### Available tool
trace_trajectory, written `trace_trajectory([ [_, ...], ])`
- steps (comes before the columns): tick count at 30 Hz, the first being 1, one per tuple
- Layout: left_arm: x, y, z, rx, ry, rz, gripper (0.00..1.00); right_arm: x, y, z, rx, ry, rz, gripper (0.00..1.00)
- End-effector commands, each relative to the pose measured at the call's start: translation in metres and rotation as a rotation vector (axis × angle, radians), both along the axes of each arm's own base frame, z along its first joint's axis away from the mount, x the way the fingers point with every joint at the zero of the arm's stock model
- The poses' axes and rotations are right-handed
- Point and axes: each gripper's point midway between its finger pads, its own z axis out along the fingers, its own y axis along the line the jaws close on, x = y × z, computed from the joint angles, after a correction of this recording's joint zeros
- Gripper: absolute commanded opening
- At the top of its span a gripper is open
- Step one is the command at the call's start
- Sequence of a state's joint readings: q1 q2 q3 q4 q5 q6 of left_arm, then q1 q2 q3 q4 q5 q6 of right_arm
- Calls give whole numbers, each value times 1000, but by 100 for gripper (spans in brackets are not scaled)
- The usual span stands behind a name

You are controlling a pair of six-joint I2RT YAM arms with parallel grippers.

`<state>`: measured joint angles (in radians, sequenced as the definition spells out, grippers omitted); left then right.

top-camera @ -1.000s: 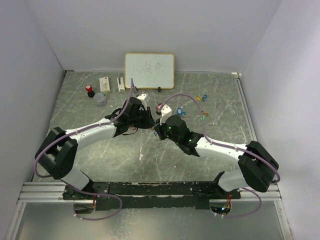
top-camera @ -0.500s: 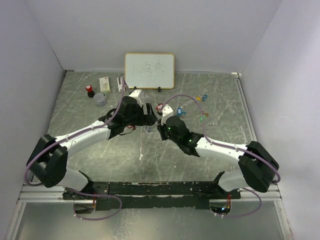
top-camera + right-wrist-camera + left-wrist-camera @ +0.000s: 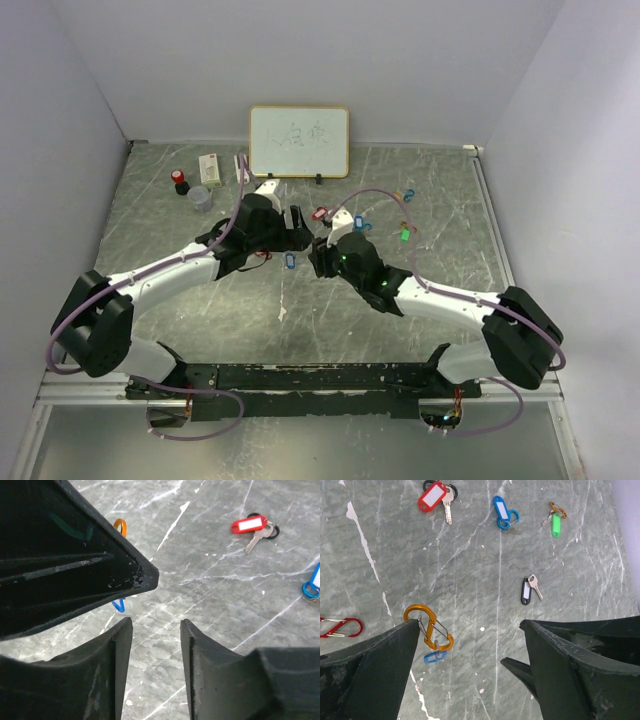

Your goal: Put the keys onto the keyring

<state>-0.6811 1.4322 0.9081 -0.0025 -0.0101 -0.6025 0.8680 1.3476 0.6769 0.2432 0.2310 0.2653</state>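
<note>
An orange carabiner keyring (image 3: 427, 627) with a small blue key tag (image 3: 435, 656) on it is free of both grippers, its top loop at the tip of my left gripper's left finger. In the top view the tag (image 3: 290, 261) sits between the two grippers. My left gripper (image 3: 469, 624) (image 3: 297, 232) stands wide open with nothing in it. My right gripper (image 3: 156, 621) (image 3: 318, 255) is open with bare table between its fingers. Loose keys lie beyond: red-tagged (image 3: 434, 495) (image 3: 250, 526), blue-tagged (image 3: 504, 512), green-tagged (image 3: 555, 522), black-tagged (image 3: 527, 590).
A red carabiner (image 3: 337, 627) lies to the left of the orange one. A whiteboard (image 3: 298, 141) stands at the back wall, with a white box (image 3: 210, 166), a red-capped item (image 3: 179, 180) and a small cup (image 3: 200, 197) at the back left.
Both grippers have opened, first the left, then the right. The orange carabiner with the blue tag is released and now shows between them. The left arm shifted slightly back.
</note>
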Motion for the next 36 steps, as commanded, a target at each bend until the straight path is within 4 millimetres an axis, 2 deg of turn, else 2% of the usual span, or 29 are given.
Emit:
trace_trajectory([
  [1,-2,-5,20,-97,-24,-3,97,2,1,27,180,-49,-20,48],
  [9,-8,-13,47,-235,-45,-22,97,-6,0,43,355,-97,20,50],
  [16,-15,-24,67,-361,-49,-53,97,-6,2,50,416,-151,49,48],
  [20,-17,-30,66,-382,-27,-74,97,-3,4,53,422,-169,50,46],
  [36,-20,-30,66,-399,-16,-76,97,9,5,54,424,-201,16,39],
])
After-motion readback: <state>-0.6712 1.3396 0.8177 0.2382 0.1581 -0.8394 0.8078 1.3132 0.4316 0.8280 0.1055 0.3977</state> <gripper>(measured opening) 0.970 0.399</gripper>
